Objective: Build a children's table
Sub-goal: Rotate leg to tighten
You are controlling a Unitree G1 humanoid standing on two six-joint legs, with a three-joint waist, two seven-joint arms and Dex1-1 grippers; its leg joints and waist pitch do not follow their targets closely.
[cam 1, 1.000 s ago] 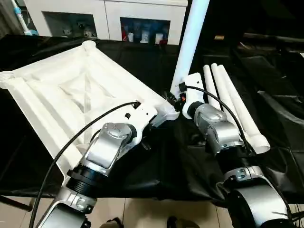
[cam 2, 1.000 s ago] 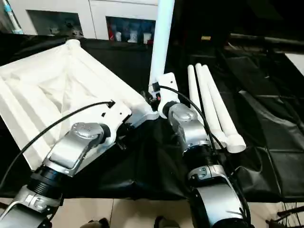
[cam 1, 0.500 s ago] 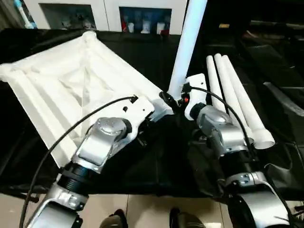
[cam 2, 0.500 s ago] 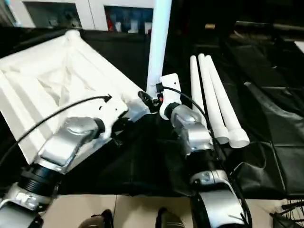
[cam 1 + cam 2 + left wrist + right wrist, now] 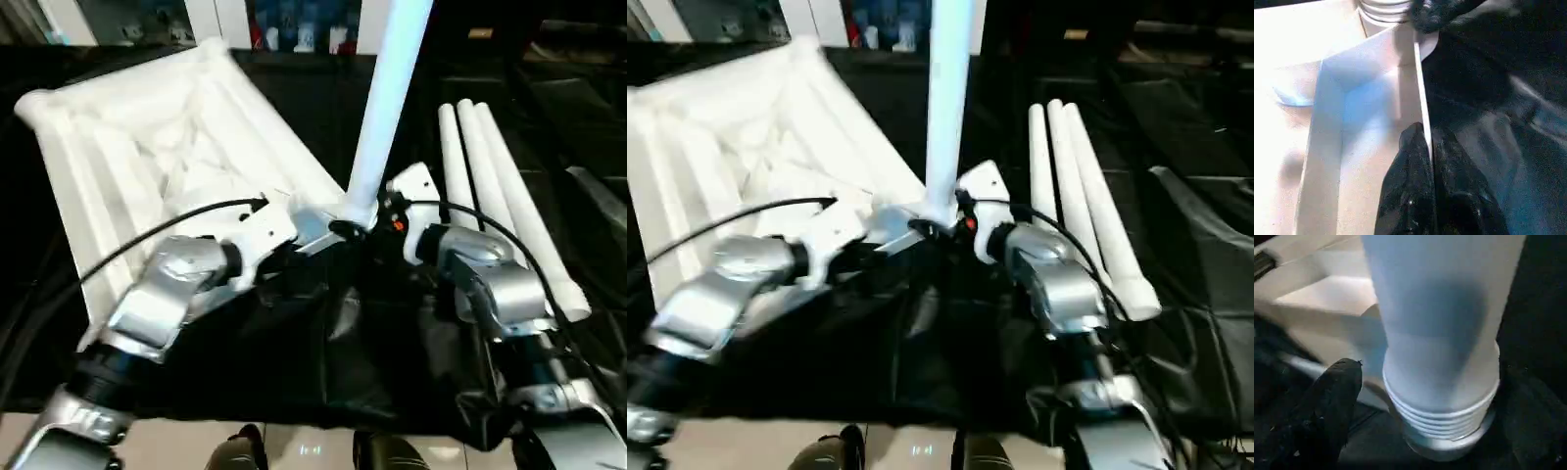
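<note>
Seating one leg upright in the tabletop socket at its near-right corner, threads just entering. Left gripper pinching the thin rim wall beside that socket, jaws narrow. Right gripper standing wide around the leg's threaded base, not gripping. Best keeping the leg plumb while regripping low and turning. Three spare legs lying toward the black cloth's right edge.

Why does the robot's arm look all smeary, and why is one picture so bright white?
In the right eye view the left arm is streaked with motion blur, as is the tabletop. In the left wrist view glare washes out the tabletop's ribs. In the right wrist view the upright leg sits very close and looks soft.
</note>
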